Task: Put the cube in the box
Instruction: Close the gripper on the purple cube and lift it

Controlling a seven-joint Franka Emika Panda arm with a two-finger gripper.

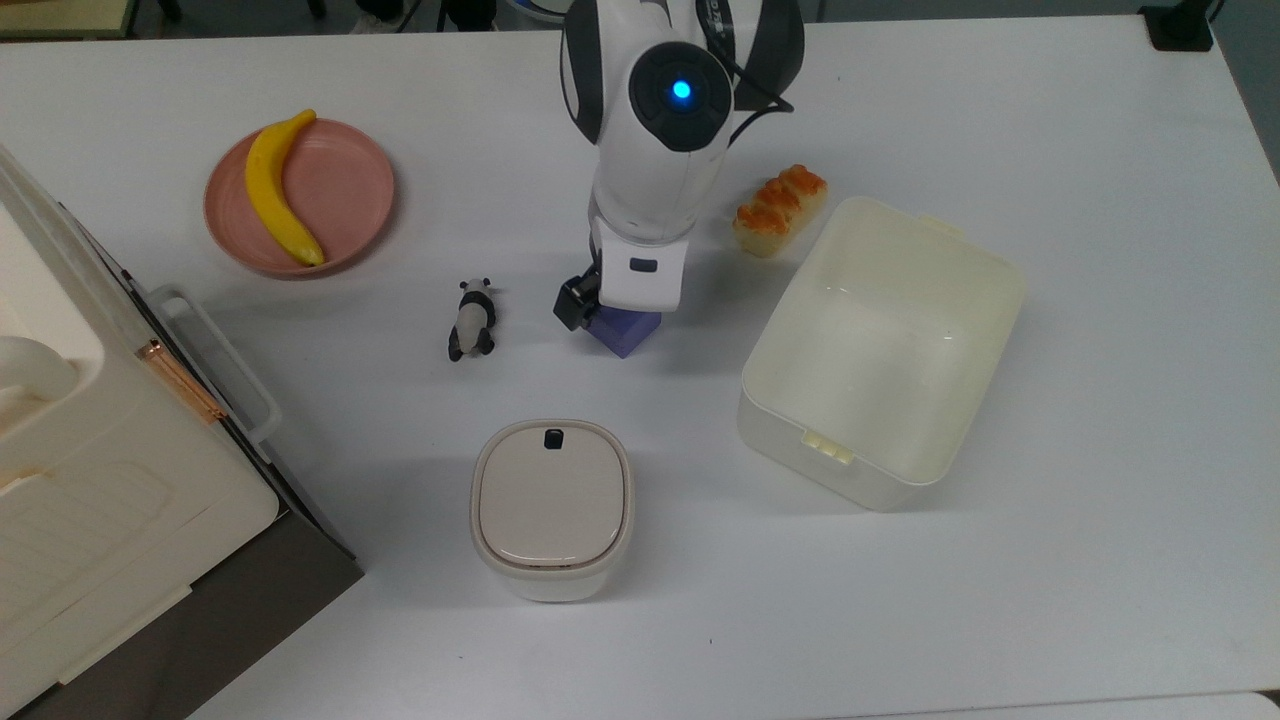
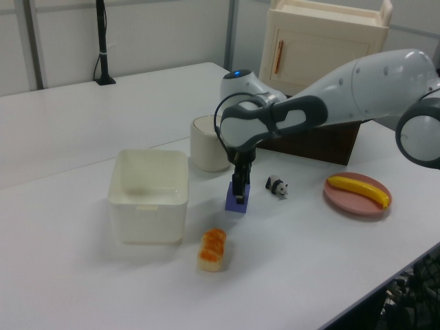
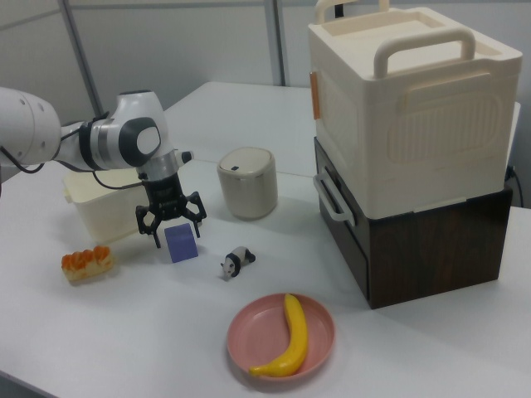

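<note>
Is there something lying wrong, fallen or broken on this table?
The panda figurine stands on its legs beside the cube, not toppled. The box sits skewed to the table edges. Nothing looks spilled or broken.

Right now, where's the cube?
On the table in the top view, the cube sits under the claw, between the panda figurine on the top view's left and the box on its right.

A yellow banana (image 1: 278,188) lies on a pink plate (image 1: 350,200); a panda figurine (image 1: 471,320) stands on the white table (image 1: 1000,600), a lidded bin (image 1: 552,505) stands near it, a glazed bread piece (image 1: 780,209) farther off, and a white crate (image 3: 411,112) sits atop a dark wooden box (image 3: 423,249)
</note>
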